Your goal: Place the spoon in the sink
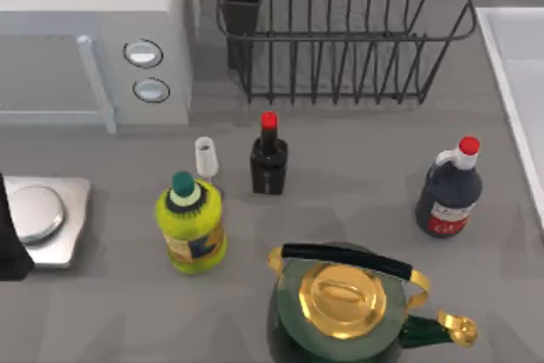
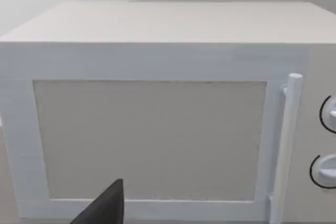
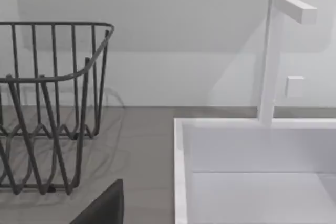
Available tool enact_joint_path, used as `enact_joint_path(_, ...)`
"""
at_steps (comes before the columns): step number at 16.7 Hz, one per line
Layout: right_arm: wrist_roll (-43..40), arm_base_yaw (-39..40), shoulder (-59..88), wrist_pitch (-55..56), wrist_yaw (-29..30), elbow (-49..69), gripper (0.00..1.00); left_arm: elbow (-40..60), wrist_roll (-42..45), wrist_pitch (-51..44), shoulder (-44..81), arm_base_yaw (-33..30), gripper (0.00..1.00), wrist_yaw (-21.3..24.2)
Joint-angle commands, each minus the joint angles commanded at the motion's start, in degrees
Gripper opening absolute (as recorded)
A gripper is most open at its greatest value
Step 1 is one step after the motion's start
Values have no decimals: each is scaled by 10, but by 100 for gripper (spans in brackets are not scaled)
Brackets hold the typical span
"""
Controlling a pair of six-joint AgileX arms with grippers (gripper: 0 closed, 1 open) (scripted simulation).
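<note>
Sink [image 1: 501, 57] far right behind dark bottle [image 1: 449, 189] and kettle [image 1: 340, 303]: risks clipping both en route; cannot tell grip state of left claw [image 2: 105, 205] at microwave [image 2: 157, 129], nor right claw [image 3: 105, 205] near sink.

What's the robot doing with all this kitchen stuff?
Nothing is being handled right now. The robot is meant to put a spoon in the sink, at the table's right edge next to the dish rack. Two dark bottles, a yellow bottle, a green and gold kettle, a scale and a microwave stand untouched. The left arm sits by the scale.
</note>
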Motion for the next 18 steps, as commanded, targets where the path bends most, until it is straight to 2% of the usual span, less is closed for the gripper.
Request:
enact_joint_path(3, 2, -3, 7, -7, 0, 6, 100, 0, 0, 0, 0, 0, 100, 0)
enact_joint_path(7, 26, -36, 93, -85, 0, 74, 100, 0, 0, 0, 0, 0, 100, 0)
enact_joint_path(18, 143, -194, 634, -467, 1, 406, 100, 0, 0, 0, 0, 0, 100, 0)
